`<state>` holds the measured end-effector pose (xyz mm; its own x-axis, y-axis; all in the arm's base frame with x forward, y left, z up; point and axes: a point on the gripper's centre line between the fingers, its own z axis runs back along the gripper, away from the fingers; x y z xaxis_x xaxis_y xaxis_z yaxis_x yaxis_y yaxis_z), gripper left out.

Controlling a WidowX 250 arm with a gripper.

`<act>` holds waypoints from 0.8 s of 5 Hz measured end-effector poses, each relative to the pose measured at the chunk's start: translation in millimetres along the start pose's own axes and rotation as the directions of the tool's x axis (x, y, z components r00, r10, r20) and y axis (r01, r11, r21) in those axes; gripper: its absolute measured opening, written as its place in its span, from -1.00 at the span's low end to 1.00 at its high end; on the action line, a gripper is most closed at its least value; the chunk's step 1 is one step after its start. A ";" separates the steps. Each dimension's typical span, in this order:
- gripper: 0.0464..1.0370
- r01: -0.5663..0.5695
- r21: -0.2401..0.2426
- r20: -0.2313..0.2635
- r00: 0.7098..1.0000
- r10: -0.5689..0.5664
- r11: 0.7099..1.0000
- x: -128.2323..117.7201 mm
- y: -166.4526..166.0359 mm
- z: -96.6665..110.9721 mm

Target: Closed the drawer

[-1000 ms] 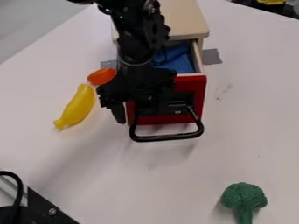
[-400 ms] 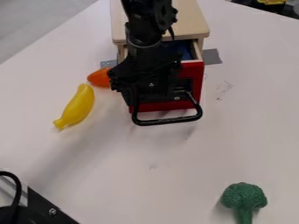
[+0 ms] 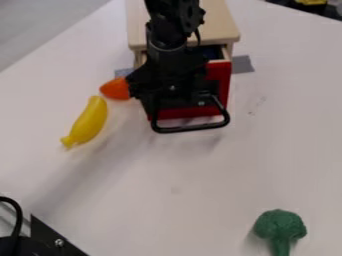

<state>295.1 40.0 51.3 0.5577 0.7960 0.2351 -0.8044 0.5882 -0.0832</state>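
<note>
My gripper (image 3: 167,95) hangs in front of the drawer, covering the left part of its red front. The red drawer (image 3: 218,80) stands partly out of the wooden cabinet (image 3: 214,25), with a narrow strip of its dark blue inside showing behind the front's top edge. A black bar handle (image 3: 194,128) sticks out from the drawer front, just below and to the right of the gripper.
An orange object (image 3: 115,89) lies just left of the gripper, with a yellow banana-shaped toy (image 3: 88,121) below it. Green toy broccoli (image 3: 279,227) is at the bottom right. Black hardware (image 3: 47,237) occupies the bottom left corner.
The drawer has slid back toward the cabinet, and less of its blue inside shows. My gripper has moved up the view with it, a little to the right at first.
</note>
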 end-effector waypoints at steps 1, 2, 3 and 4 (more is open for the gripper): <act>0.93 -0.010 0.001 0.014 1.000 0.010 1.000 3.9 -1.9 -1.0; 0.93 -0.015 -0.001 0.038 0.999 0.015 1.000 9.4 -4.5 -2.4; 0.93 -0.016 -0.002 0.047 0.999 0.016 1.000 12.9 -7.5 -3.9; 0.93 -0.013 -0.001 0.060 0.998 0.014 1.000 17.5 -10.5 -4.4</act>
<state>314.2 48.4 52.0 0.5335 0.7939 0.2918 -0.8116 0.5776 -0.0877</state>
